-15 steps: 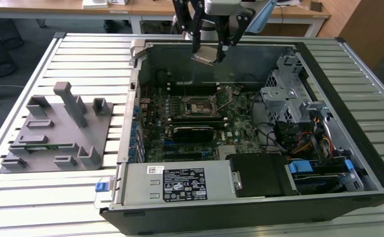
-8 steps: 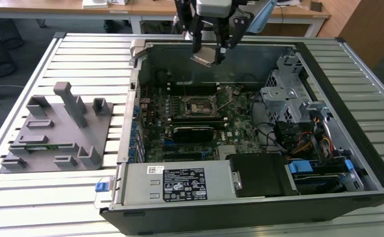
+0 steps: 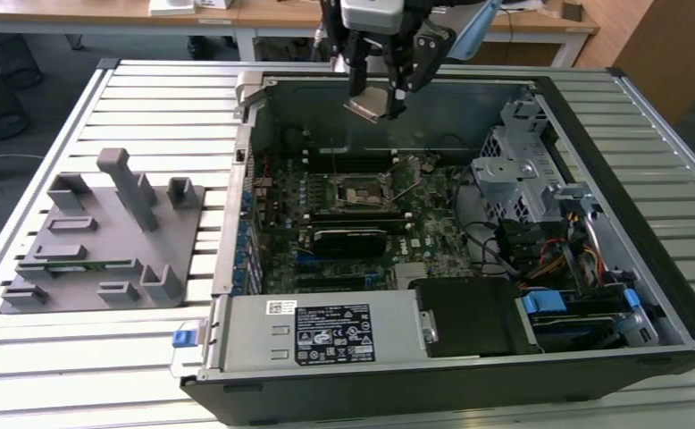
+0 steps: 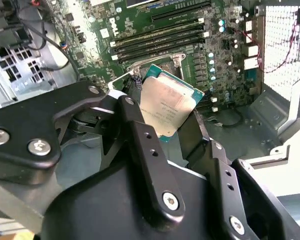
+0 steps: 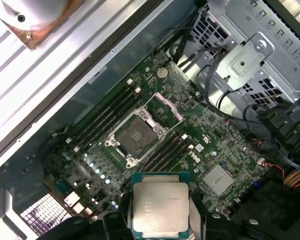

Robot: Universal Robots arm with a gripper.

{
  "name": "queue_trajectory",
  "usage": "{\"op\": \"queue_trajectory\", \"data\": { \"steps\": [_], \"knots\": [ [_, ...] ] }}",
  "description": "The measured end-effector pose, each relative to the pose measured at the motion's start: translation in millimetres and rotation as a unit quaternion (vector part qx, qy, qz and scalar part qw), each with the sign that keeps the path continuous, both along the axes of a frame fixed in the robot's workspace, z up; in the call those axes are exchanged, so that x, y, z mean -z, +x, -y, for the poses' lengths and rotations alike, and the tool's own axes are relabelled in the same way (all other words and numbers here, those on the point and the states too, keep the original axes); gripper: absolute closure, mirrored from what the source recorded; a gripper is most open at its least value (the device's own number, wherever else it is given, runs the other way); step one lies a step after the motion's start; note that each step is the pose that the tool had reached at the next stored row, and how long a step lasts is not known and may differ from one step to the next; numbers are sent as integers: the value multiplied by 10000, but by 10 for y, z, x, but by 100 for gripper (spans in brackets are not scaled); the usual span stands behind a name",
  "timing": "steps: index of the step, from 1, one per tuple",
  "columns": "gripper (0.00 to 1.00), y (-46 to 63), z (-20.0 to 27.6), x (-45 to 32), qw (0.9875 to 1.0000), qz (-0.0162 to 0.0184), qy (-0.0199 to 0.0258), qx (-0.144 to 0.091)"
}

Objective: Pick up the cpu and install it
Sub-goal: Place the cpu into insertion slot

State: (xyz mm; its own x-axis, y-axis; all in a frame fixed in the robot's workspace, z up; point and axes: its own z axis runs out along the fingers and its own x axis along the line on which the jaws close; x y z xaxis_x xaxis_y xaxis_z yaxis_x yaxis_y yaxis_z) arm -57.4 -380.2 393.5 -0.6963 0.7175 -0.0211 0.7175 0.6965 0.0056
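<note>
Gripper (image 3: 375,96), black, two fingers, clenched on cpu (image 3: 367,105): small flat square chip, silvery metal top, green edge. Chip held tilted in air over far end of open black computer case (image 3: 669,295), above dark metal-framed motherboard socket (image 3: 357,190). Grey plastic tray (image 3: 97,241) on slatted metal tabletop (image 3: 145,89), at exterior view's left of case.

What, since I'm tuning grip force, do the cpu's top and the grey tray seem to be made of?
The cpu top looks like metal, silvery with a dull sheen; its rim looks like green board. The grey tray looks like matte plastic: uniform colour, no glare.
</note>
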Motion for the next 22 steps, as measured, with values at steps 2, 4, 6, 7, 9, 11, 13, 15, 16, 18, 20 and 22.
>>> {"op": "queue_trajectory", "data": {
  "steps": [2, 4, 6, 7, 9, 11, 13, 15, 16, 18, 20, 22],
  "knots": [
    [46, 0, -2, 6, 9999, 0, 0, 134],
    [46, 0, -3, 11, 9997, 0, 0, 262],
    [46, 0, -5, 17, 9992, 0, 0, 392],
    [46, 0, -6, 20, 9989, 0, 0, 459],
    [46, 0, -7, 26, 9982, 0, 0, 602],
    [46, 0, -9, 31, 9973, 0, 0, 735],
    [46, 1, -12, 35, 9964, -1, -3, 845],
    [46, 2, -16, 39, 9955, 0, -5, 953],
    [46, 2, -18, 41, 9949, 0, -7, 1010],
    [46, 3, -21, 44, 9937, 1, -7, 1120],
    [46, 4, -25, 47, 9924, 1, -8, 1227],
    [46, 5, -28, 49, 9911, 1, -8, 1328]
  ]
}}
